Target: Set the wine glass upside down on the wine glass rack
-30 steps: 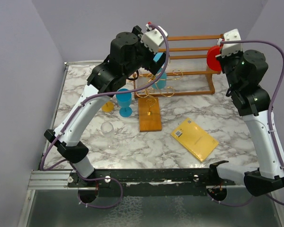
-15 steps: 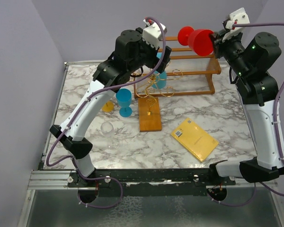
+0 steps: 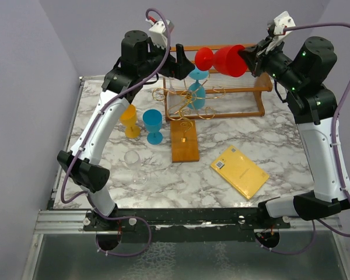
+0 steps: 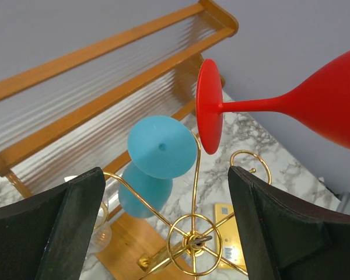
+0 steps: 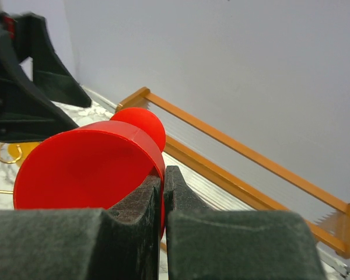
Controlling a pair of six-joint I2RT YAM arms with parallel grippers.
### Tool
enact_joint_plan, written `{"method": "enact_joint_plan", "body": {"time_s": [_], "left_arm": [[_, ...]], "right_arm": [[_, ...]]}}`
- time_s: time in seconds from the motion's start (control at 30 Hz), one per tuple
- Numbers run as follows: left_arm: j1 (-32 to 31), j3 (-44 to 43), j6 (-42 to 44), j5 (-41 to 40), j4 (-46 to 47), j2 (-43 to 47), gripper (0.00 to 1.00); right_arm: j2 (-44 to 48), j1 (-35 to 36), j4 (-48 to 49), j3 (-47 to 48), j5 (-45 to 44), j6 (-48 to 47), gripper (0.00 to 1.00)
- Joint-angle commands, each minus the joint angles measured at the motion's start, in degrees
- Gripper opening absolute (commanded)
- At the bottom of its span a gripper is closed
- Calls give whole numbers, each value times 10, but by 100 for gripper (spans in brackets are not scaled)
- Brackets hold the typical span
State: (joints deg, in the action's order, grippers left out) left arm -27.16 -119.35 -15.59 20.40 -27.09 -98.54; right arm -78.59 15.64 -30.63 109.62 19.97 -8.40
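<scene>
My right gripper (image 3: pixel 249 58) is shut on the rim of a red wine glass (image 3: pixel 228 60), holding it on its side high above the table, foot pointing left. In the right wrist view the fingers pinch the bowl's wall (image 5: pixel 81 169). My left gripper (image 3: pixel 184 65) is open and empty, just left of the glass's foot; in its view the red glass (image 4: pixel 315 108) hangs to the right above the jaws. Below stands the gold wire wine glass rack (image 3: pixel 185 108) on its wooden base (image 3: pixel 184 143). A blue glass (image 3: pixel 197 93) hangs upside down on it, also in the left wrist view (image 4: pixel 162 147).
A bigger wooden slatted shelf (image 3: pixel 236 81) stands behind the rack. A blue glass (image 3: pixel 153 125) and a yellow glass (image 3: pixel 130 121) stand left of the rack. A clear glass (image 3: pixel 133 158) stands at front left. A yellow book (image 3: pixel 239 171) lies at front right.
The right arm has raised the red glass and swung it left over the shelf, turning its foot toward the left gripper. The left arm has come down a little and pulled back leftward above the rack.
</scene>
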Motion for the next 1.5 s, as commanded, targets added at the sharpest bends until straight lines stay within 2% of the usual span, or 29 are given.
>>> {"method": "enact_joint_plan", "body": {"time_s": [0.0,0.17,0.5,0.8,1.23,1.3,1.47], "left_arm": [[10,24,-56,92,54,33,87],[24,52,-101,134,91,38,81],[38,88,-172,181,137,45,51],[39,92,-193,196,148,39,36],[39,86,-190,192,144,37,3],[40,81,-179,189,140,38,0],[50,54,-153,160,112,43,0]], "right_arm": [[-3,-2,-5,16,60,34,1],[-4,-2,-4,13,93,47,1],[-1,-2,0,11,112,52,1],[-1,-2,2,11,120,54,1],[-2,-2,7,1,120,43,1],[0,-2,7,-2,124,37,6],[4,-2,5,-11,132,25,36]]}}
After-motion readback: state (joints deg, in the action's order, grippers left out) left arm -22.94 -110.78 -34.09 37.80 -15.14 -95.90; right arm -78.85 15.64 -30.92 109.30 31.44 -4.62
